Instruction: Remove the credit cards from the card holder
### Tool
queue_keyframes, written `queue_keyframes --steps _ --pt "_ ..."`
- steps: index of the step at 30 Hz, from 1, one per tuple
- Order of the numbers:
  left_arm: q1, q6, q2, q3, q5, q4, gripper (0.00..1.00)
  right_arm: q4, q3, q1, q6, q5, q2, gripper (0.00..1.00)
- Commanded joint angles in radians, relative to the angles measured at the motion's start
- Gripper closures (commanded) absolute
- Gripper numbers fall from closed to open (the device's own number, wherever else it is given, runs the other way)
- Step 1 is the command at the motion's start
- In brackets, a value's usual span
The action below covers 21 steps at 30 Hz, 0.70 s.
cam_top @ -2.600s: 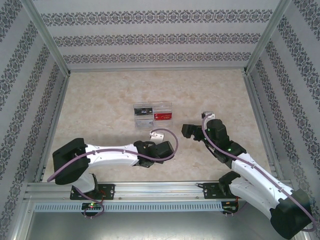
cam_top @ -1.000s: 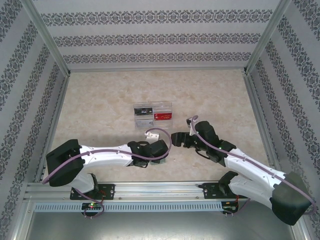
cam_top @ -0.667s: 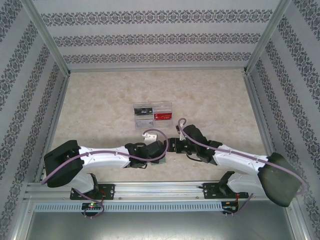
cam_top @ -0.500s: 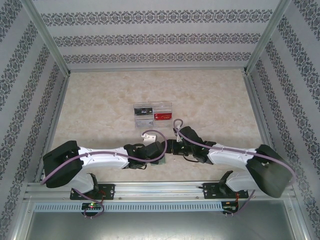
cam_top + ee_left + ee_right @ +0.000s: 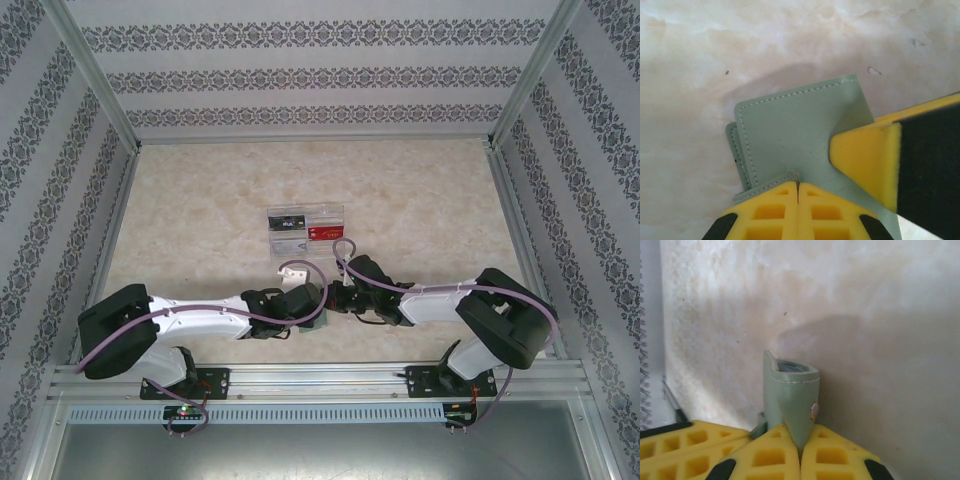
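Left end effector point(image 5: 797, 194) and right end effector point(image 5: 800, 447) each clamp tight on the holder point(image 5: 800, 130); cards judged not yet out; extraction pending.

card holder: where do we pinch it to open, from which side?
Pinch the card holder at its thin clasp edge, edge-on from the right arm's side, where the right gripper is clamped. It is a flat leaf, so its faces give no purchase; the left gripper holds another edge.

One card holder point(image 5: 800, 135), one tray point(image 5: 306, 208), two arms point(image 5: 200, 312) point(image 5: 440, 295).
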Motion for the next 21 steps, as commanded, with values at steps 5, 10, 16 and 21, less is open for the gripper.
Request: queue_keyframes --steps 5,10,16,21 --pt "0.051 -0.029 -0.140 -0.055 -0.052 -0.071 1.00 -0.094 -0.019 -0.016 -0.030 0.063 -0.013 1.00" --pt "0.081 -0.028 -0.272 -0.115 -0.069 -0.107 1.00 -0.104 -0.020 -0.027 -0.044 0.053 -0.022 1.00" --pt "0.081 0.031 -0.301 -0.106 -0.027 -0.072 0.95 -0.121 -0.003 -0.025 -0.055 0.049 -0.032 1.00" --pt "0.081 0.088 -0.201 -0.068 0.070 0.003 0.63 -0.130 0.004 -0.021 -0.056 0.054 -0.036 1.00"
